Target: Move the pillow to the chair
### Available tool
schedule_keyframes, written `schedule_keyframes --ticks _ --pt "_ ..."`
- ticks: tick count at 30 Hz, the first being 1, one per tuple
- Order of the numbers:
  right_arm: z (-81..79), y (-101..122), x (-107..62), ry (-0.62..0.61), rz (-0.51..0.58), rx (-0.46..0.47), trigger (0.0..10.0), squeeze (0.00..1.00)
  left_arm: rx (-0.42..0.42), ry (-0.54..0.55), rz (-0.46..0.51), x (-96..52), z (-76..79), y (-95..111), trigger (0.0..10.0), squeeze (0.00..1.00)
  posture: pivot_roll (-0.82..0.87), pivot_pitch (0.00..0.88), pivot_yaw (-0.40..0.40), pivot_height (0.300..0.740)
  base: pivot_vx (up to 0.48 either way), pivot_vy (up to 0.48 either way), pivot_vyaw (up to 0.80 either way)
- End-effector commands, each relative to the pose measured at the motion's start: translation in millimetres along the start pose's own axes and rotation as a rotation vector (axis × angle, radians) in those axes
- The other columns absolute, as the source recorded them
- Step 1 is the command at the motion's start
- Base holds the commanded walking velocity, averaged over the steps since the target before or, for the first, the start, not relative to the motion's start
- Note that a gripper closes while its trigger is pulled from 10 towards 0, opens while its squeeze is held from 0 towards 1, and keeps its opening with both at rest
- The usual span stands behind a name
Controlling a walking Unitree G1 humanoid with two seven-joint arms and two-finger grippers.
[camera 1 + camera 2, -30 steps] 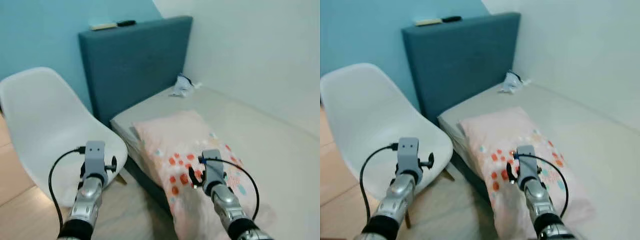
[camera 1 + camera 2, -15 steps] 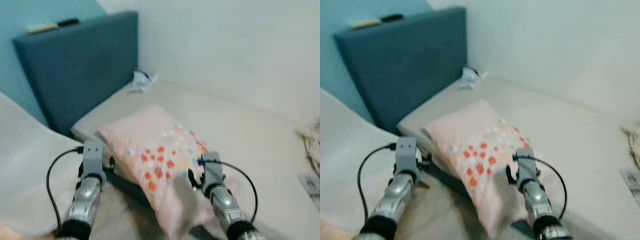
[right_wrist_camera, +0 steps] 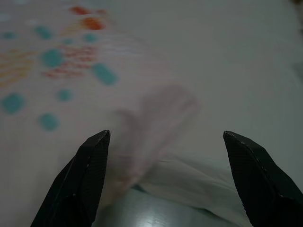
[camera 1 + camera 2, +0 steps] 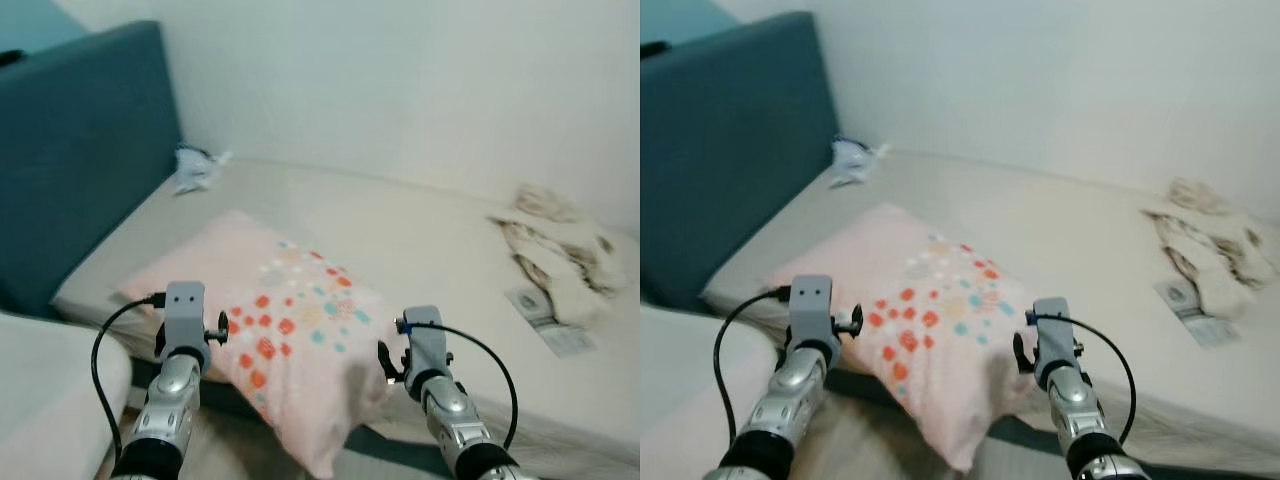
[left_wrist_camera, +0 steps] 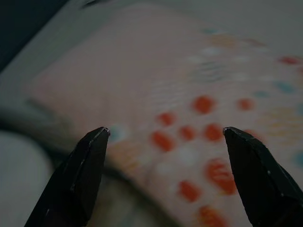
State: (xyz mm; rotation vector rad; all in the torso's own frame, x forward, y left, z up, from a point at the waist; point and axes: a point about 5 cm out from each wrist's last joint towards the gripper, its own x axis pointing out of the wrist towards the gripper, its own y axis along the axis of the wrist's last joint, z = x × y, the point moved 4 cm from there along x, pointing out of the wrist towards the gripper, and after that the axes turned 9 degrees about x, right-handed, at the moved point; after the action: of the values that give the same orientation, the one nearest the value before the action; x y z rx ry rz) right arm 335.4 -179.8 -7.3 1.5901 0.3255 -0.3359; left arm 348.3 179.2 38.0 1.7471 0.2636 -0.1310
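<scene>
A pink pillow (image 4: pixel 290 320) with red and teal dots lies on the near edge of the bed (image 4: pixel 430 230), one corner hanging over the side. My left gripper (image 5: pixel 165 130) is open just short of the pillow's left part. The right gripper (image 3: pixel 165 135) is also open, at the pillow's right corner, with the bed sheet behind it. Neither holds anything. Both arms reach forward low in the head views, left (image 4: pixel 185 335) and right (image 4: pixel 425 360). A bit of the white chair (image 4: pixel 45 385) shows at the lower left, beside the bed.
A teal headboard (image 4: pixel 70 150) stands at the left end of the bed, with a crumpled white item (image 4: pixel 195 168) near it. A crumpled cloth (image 4: pixel 560 245) and a flat packet (image 4: pixel 545 320) lie on the bed's right side. A white wall runs behind the bed.
The head camera has swung to the right: the chair and headboard slid off to the left, and the right part of the bed came into view. Both arms stay forward, grippers still open.
</scene>
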Motion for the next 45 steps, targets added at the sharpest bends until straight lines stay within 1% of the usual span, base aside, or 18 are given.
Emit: schedule_keyframes --ticks 1,26,29,32,36,38,39,40,41,42,44,45 --pt "3.2 -3 -0.8 -0.014 -0.013 0.009 10.0 0.00 0.001 -0.016 -0.010 -0.7 4.9 -3 10.0 0.00 -0.02 0.018 -0.037 0.740 0.000 0.000 -0.80" --pt "9.1 -4 -1.9 -0.033 -0.011 0.005 10.0 0.00 -0.010 -0.009 -0.003 -0.4 5.4 -1 10.0 0.00 -0.03 0.030 -0.037 0.740 0.000 0.000 -0.80" --pt "7.6 -5 -1.8 -0.016 -0.026 -0.020 10.0 0.00 -0.021 -0.008 0.000 0.0 4.9 0 10.0 0.00 -0.03 0.030 -0.036 0.740 0.000 0.000 0.00" --pt "4.5 -6 -1.9 -0.006 -0.025 -0.008 10.0 0.00 -0.019 -0.005 0.000 -0.2 3.8 0 10.0 0.00 -0.03 0.032 -0.036 0.740 0.000 0.000 0.00" --pt "-2.2 -5 -2.0 0.027 -0.011 0.006 10.0 0.00 0.021 0.008 -0.026 -0.6 0.8 -6 10.0 0.00 -0.03 0.034 -0.035 0.740 0.000 0.000 0.00" --pt "-8.6 -6 -2.5 0.062 -0.010 -0.026 10.0 0.00 0.031 0.013 -0.040 -1.6 -1.6 -9 10.0 0.00 -0.03 0.035 -0.035 0.740 0.000 0.000 0.00" --pt "-8.6 -6 -2.5 0.062 -0.010 -0.026 10.0 0.00 0.031 0.013 -0.040 -1.6 -1.6 -9 10.0 0.00 -0.03 0.035 -0.035 0.740 0.000 0.000 0.00" --pt "-16.4 -12 -3.8 0.104 -0.030 -0.061 10.0 0.00 0.048 0.023 -0.057 -2.8 -6.0 -14 10.0 0.00 -0.03 0.038 -0.037 0.740 0.000 0.000 0.00" --pt "-19.5 -15 -4.4 0.121 -0.044 -0.073 10.0 0.00 0.059 0.028 -0.066 -3.1 -8.0 -16 10.0 0.00 -0.03 0.038 -0.037 0.740 0.000 0.000 0.00" --pt "-19.5 -15 -4.4 0.121 -0.044 -0.073 10.0 0.00 0.059 0.028 -0.066 -3.1 -8.0 -16 10.0 0.00 -0.03 0.038 -0.037 0.740 0.000 0.000 0.00" --pt "-28.1 -25 -7.2 0.167 -0.078 -0.172 10.0 0.00 0.090 0.047 -0.098 -4.6 -13.6 -23 10.0 0.00 -0.02 0.039 -0.039 0.740 0.000 0.000 0.00" --pt "-31.0 -28 -8.5 0.183 -0.086 -0.206 10.0 0.00 0.103 0.055 -0.114 -5.5 -15.9 -27 10.0 0.00 -0.02 0.039 -0.040 0.740 0.000 0.000 0.00"
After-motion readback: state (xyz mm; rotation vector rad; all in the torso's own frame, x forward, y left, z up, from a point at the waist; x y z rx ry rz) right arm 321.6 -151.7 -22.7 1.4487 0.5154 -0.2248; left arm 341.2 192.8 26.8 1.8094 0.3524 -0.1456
